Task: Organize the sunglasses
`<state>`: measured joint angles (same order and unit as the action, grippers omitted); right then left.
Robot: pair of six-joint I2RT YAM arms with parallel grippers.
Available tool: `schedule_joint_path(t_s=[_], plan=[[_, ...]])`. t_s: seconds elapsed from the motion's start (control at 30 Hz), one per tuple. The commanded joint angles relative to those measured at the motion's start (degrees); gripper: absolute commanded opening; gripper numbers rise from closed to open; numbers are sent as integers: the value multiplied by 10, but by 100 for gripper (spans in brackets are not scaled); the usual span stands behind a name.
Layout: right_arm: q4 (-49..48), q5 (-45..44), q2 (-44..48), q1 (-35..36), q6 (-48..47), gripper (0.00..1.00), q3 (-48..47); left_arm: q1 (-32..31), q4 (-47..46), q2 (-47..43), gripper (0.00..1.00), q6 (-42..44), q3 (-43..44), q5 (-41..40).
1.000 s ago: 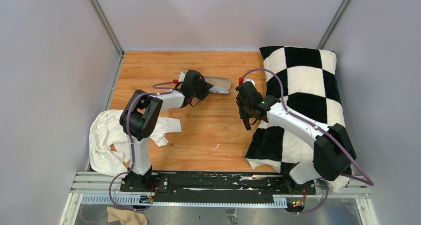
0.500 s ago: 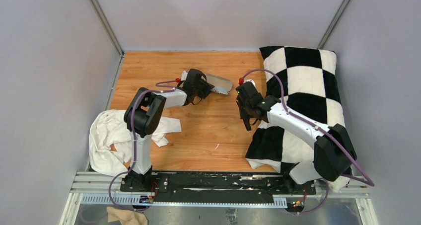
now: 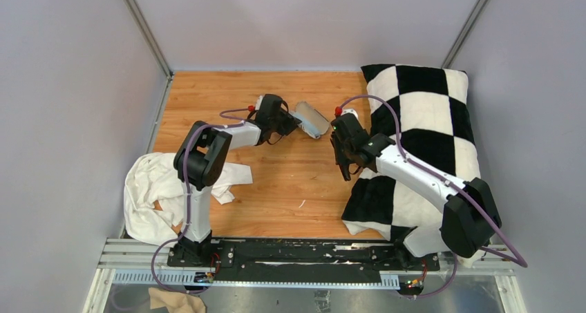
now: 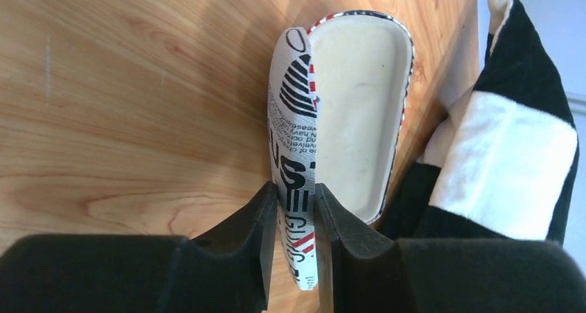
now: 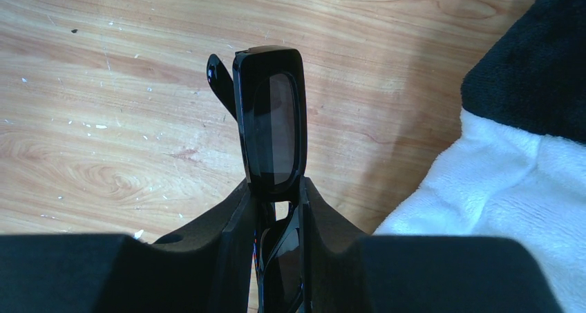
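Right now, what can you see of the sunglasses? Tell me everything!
The sunglasses are small, glossy black, plastic by the look, with dark lenses. They are folded, one arm tip poking out sideways. The right gripper pinches them near the middle: one lens sticks out past its fingertips, the other sits between the fingers. They hang over the wooden table, beside the checked pillow.

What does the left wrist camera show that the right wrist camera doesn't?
Only the left wrist view shows the open, cream-lined printed case, its side pinched by the left gripper. Only the right wrist view shows the black sunglasses, clamped in the right gripper. Both show the wooden table and the black-and-white pillow at the right edge.
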<state>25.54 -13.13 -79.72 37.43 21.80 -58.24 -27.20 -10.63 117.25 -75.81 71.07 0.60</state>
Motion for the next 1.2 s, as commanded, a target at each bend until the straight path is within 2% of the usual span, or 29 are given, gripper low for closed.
schedule_joint_path(t_s=[0.0,0.37,0.57,0.8,1.17], plan=[[20,-11,20,-8,6,19,9,7,-8,15,26,31,25,60],[27,-5,35,-9,-4,19,-9,23,-7,12,20,139,2,269],[29,10,41,-8,-7,19,-28,23,7,-20,20,202,-58,325],[29,48,36,-8,-6,19,-53,23,176,-72,24,338,-65,299],[23,66,-8,27,-23,22,-98,22,229,-95,39,388,-54,304]])
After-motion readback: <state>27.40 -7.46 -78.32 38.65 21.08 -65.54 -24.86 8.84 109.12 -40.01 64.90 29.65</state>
